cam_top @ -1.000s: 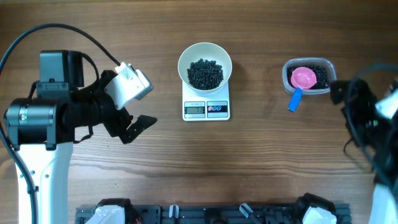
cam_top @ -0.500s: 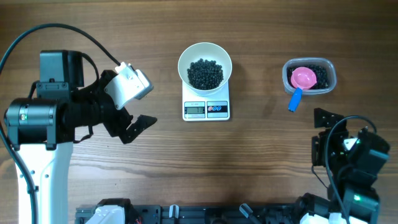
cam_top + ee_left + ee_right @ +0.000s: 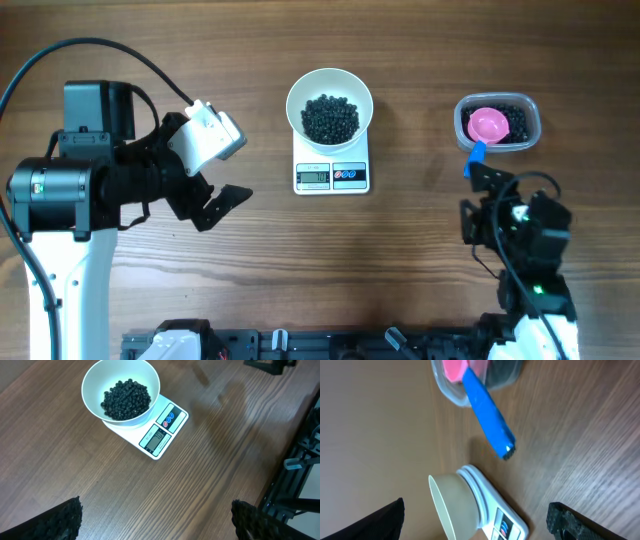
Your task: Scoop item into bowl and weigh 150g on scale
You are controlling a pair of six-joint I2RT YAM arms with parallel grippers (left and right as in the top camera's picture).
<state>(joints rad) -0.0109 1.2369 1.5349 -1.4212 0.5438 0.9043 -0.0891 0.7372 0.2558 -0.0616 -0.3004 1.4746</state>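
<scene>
Wooden surface [image 3: 400, 260] bears the scale [image 3: 332, 176], the bowl [image 3: 298, 100] of beads [image 3: 330, 118] on it; left fingers [image 3: 62, 520] and right fingers [image 3: 580, 525] spread, empty.

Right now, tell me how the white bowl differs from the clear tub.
The white bowl is round and opaque; the clear tub is rectangular with rounded corners. The bowl sits on the scale; the tub sits on the table. The tub holds a pink scoop; the bowl has none. Both hold black beads.
</scene>
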